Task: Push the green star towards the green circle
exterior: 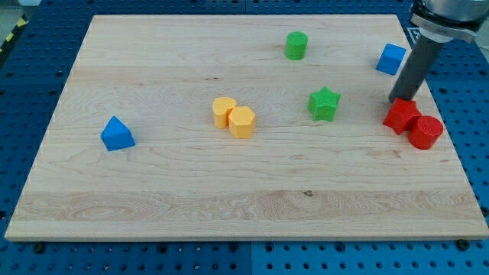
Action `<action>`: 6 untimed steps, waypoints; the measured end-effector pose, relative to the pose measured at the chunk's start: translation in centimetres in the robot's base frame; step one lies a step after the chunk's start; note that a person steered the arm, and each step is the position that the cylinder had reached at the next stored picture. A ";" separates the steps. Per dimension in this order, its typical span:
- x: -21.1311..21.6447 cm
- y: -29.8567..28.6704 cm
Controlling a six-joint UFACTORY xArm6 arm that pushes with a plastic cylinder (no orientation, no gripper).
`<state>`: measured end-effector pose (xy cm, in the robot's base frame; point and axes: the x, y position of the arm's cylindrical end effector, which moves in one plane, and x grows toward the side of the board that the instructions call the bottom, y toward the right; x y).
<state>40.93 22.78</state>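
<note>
The green star (324, 104) lies on the wooden board (191, 183), right of centre. The green circle (296, 46) stands above it and a little to the left, near the view's top. My tip (396, 100) is at the view's right, well to the right of the green star, touching the upper left of a red star-shaped block (401, 115). The rod rises up to the right from the tip.
A red cylinder (425, 132) sits against the red star's right side. A blue cube (391, 59) is near the right top edge. Two yellow blocks (224, 111) (242, 122) touch at centre. A blue triangle (117, 134) is at the left.
</note>
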 end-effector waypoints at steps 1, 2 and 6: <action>-0.5 -3.1; 2.8 -2.8; -2.3 -13.2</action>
